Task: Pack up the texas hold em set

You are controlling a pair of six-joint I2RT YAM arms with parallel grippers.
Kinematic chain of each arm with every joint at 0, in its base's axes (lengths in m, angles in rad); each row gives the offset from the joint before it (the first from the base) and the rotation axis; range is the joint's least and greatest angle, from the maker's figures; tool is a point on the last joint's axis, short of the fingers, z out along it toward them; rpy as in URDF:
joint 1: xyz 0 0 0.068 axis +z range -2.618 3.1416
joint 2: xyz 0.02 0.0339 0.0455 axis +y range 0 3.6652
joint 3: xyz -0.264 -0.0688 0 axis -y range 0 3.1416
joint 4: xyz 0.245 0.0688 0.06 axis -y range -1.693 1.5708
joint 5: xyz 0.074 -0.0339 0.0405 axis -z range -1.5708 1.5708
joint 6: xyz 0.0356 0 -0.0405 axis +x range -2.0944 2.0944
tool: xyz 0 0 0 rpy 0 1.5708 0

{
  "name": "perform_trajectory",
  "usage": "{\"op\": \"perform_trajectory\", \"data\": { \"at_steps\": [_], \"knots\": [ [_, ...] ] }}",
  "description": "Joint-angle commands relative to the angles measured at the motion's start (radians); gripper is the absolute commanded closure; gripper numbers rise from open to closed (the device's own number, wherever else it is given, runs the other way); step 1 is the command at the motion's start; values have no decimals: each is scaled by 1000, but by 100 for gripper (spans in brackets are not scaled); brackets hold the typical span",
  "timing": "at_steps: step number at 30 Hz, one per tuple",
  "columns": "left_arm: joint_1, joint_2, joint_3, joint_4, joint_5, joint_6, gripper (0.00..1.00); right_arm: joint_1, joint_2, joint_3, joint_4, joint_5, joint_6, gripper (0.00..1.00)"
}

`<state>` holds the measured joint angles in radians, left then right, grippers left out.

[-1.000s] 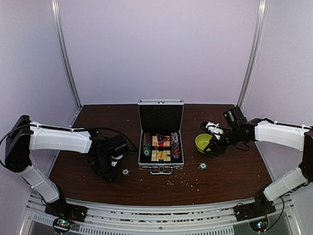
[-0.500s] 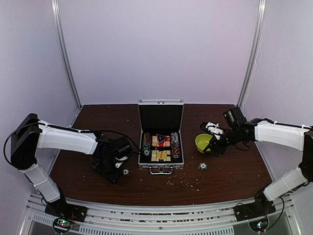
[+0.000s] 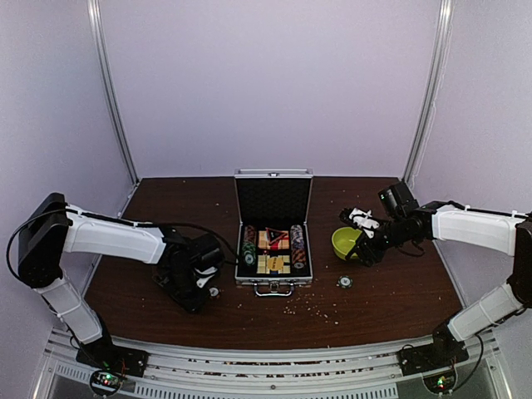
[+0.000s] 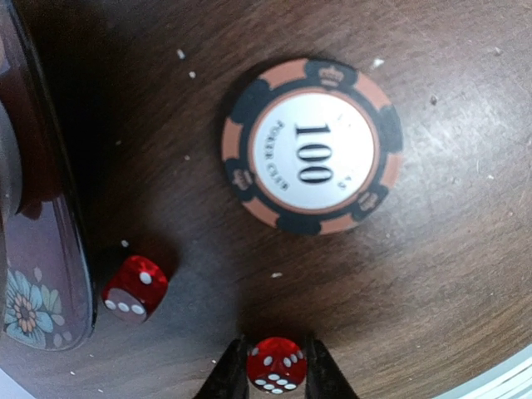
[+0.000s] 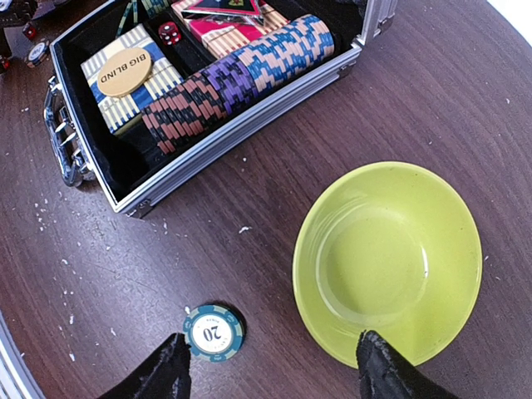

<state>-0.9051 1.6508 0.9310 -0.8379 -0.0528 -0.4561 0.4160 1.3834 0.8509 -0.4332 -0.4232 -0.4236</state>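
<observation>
The silver case [image 3: 273, 285] stands open at the table's centre, with chip rows [image 5: 241, 79], card decks, a "BIG BLIND" button [image 5: 126, 71] and a red die [image 5: 169, 33] inside. My left gripper [image 4: 277, 370] is shut on a red die [image 4: 277, 362] close to the table, left of the case [image 3: 202, 285]. A second red die [image 4: 133, 288] and a black-and-orange 100 chip [image 4: 312, 145] lie in front of it. My right gripper [image 5: 274, 370] is open and empty, between a teal 20 chip [image 5: 214, 332] and the lime-green bowl [image 5: 388, 262].
The red tin with the floral lid [image 4: 33, 274] lies right beside the loose die at the left edge of the left wrist view. The bowl [image 3: 345, 242] sits right of the case, and the 20 chip [image 3: 344, 283] lies in front of it. Crumbs dot the table.
My left arm has moved right, towards the case and the chip on the table. The right arm has stayed still.
</observation>
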Motion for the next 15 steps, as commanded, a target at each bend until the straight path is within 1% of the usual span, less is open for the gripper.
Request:
{"op": "perform_trajectory", "data": {
  "at_steps": [1,8,12,15],
  "knots": [
    [-5,-1,7,10,22,12,79,10,10,14,-9,-8,-15,31],
    [-18,3,61,-2,34,19,83,10,10,14,-9,-8,-15,31],
    [-44,20,159,-20,47,29,84,10,11,15,-10,-9,-15,31],
    [-57,57,282,-18,51,53,83,11,10,16,-11,-8,-15,31]
  ]
}}
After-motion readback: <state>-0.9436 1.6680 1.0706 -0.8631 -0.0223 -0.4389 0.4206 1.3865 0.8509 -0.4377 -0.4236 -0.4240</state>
